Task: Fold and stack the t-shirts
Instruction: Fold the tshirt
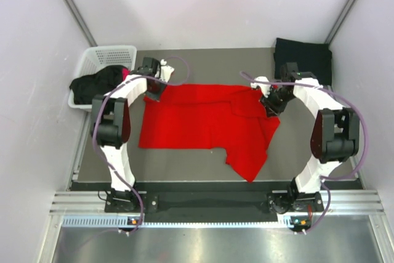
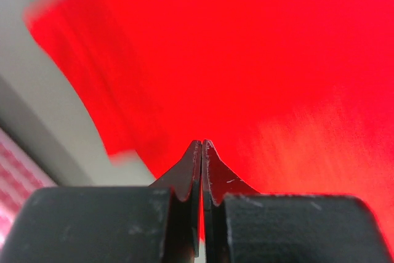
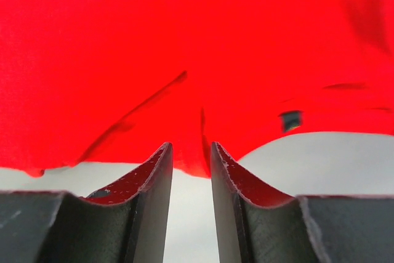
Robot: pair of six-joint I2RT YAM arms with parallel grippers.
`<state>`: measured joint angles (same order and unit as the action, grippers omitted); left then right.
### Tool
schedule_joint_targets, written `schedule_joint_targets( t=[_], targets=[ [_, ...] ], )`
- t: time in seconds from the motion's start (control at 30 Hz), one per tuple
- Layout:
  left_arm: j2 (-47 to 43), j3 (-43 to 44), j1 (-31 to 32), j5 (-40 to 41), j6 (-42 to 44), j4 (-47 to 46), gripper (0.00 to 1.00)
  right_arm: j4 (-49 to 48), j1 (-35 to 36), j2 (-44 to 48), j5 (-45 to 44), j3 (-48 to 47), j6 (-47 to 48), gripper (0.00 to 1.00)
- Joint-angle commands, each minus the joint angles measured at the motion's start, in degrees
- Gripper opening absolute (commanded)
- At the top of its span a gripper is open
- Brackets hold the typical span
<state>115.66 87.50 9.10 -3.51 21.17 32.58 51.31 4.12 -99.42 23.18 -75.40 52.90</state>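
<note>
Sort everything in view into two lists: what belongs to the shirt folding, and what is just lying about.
Belongs to the job:
- red t-shirt, spread on the table
- black shirt, folded at the far right corner
- black and pink garments, heaped in the basket

Just lying about:
- white lattice basket, far left

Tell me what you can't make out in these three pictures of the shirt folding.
- Top view: the clothes are heaped in the basket; how many shirts is unclear.
- Top view: the black t-shirt has its near edge covered by the right arm.
- Left wrist view: the red t-shirt is blurred; the shut left end effector may or may not pinch it.
</note>
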Motion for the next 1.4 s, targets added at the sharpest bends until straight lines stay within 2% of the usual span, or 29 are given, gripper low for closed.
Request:
schedule_joint_targets(
  t=[0.0, 0.1, 0.23, 0.57, 0.7, 0.93, 1.17, 1.37],
  targets=[
    [-9.6, -8.8, 0.0, -2.7, 0.5, 1.9, 0.0, -0.5, 0.0, 0.7, -0.7, 2.7, 2.6, 0.32],
    [-12.3, -14.6, 0.0, -3.2, 0.6, 1.9, 0.0, -1.9, -0.1, 0.5, -1.9, 4.3, 2.5, 0.31],
    [-12.5, -18.2, 0.0, -4.4, 0.7, 1.5, 0.0, -3.8, -0.3, -1.3, -4.1, 6.4, 3.2, 0.31],
    [-2.5, -15.6, -0.9, -4.5, 0.6, 3.4, 0.0, -6.8, -2.2, -8.3, -8.8, 5.0, 1.4, 0.3],
    [-2.5, -17.0, -2.0, -2.8, 1.1, 2.1, 0.0, -6.8, -7.0, -7.1, -10.1, 7.4, 2.7, 0.3],
    [-4.2, -18.1, -3.1, -2.9, 0.4, 1.2, 0.0, -5.3, -9.2, -4.2, -9.7, 8.0, 3.5, 0.3],
    [-6.1, -12.6, -3.1, -8.2, -0.3, 5.3, 0.0, -1.9, -9.1, -3.2, -6.8, 3.9, 2.9, 0.3],
    [-10.2, -4.3, -3.1, -15.0, 1.4, 9.3, 0.0, -1.2, -8.9, 3.9, -3.6, -0.8, 2.8, 0.34]
  ],
)
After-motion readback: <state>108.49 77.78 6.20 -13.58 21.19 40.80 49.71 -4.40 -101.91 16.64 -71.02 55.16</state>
